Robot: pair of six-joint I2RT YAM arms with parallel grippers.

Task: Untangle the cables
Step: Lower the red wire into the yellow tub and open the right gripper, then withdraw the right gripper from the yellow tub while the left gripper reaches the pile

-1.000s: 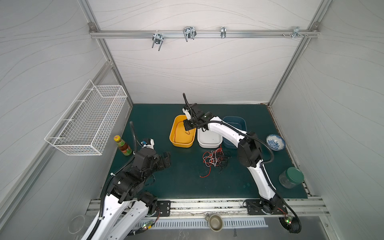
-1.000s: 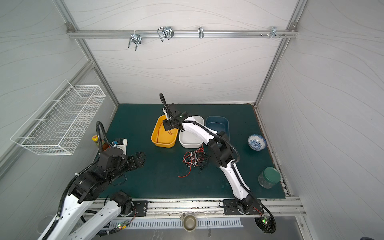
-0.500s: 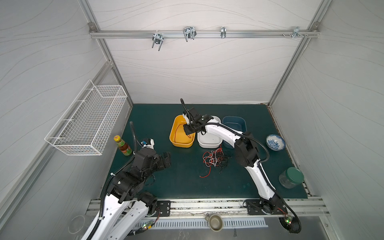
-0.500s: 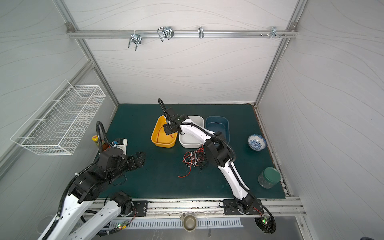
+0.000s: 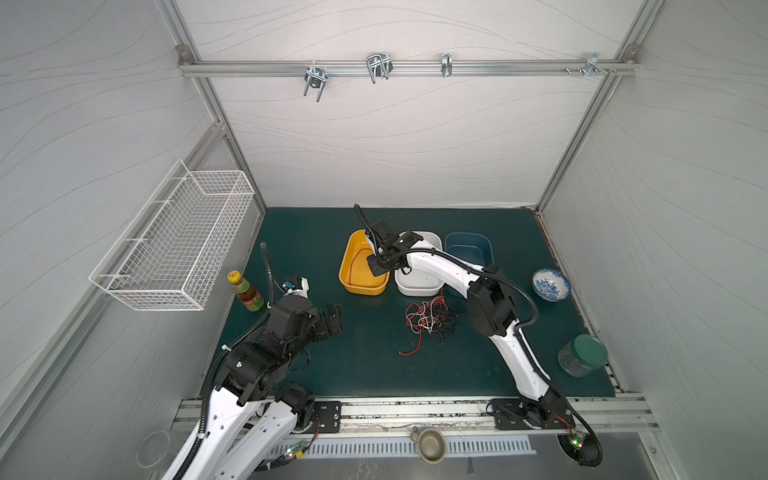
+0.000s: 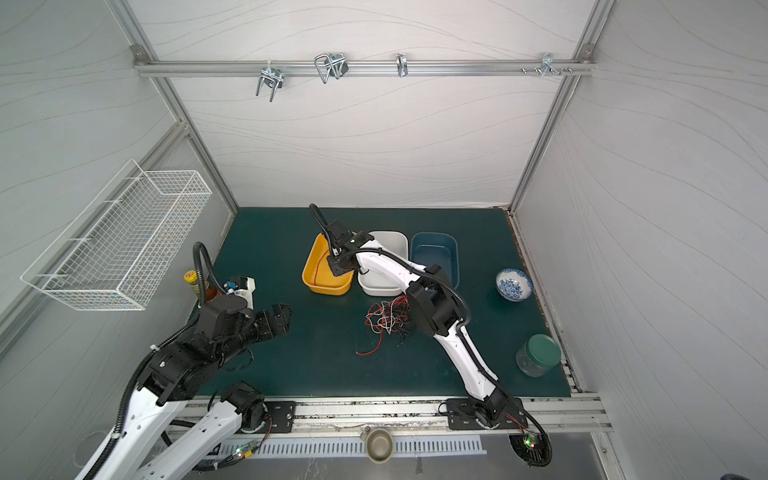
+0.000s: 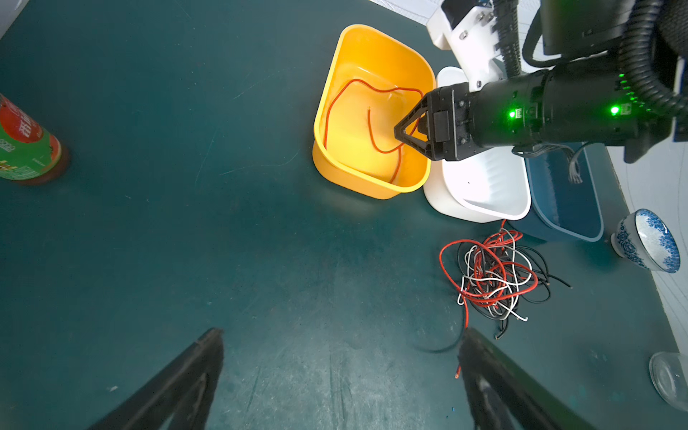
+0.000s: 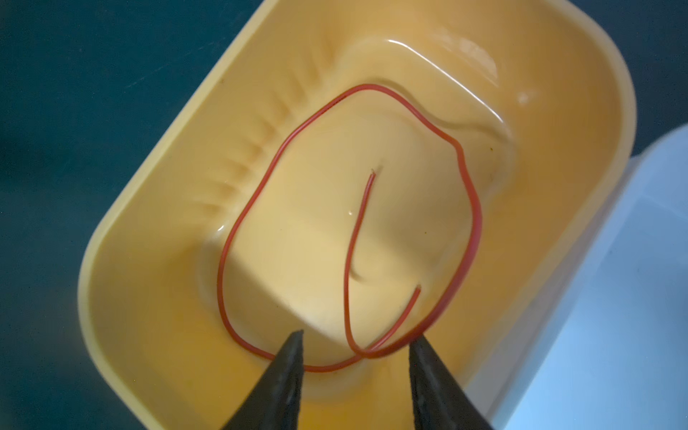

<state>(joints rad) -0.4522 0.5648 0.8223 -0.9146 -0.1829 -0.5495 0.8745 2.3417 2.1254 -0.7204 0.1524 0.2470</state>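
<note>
While one red cable (image 8: 473,208) is lying loose in the yellow bin (image 7: 353,182), right tool (image 8: 357,334) is hanging above it, jaws apart, empty. Near the bin, the tangle (image 7: 491,275) is sitting unsorted on the table (image 7: 186,223); left tool (image 7: 340,331) is gaping wide. Mostly undone.

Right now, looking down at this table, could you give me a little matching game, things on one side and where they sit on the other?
Things:
1. yellow tub
2. cable tangle
3. green-lidded jar
4. sauce bottle

Places:
A. stands at the left edge of the mat
B. lies on the mat in front of the white tub
C. holds one loose red cable
D. stands near the mat's right edge

Pairs: 1-C, 2-B, 3-D, 4-A
</note>
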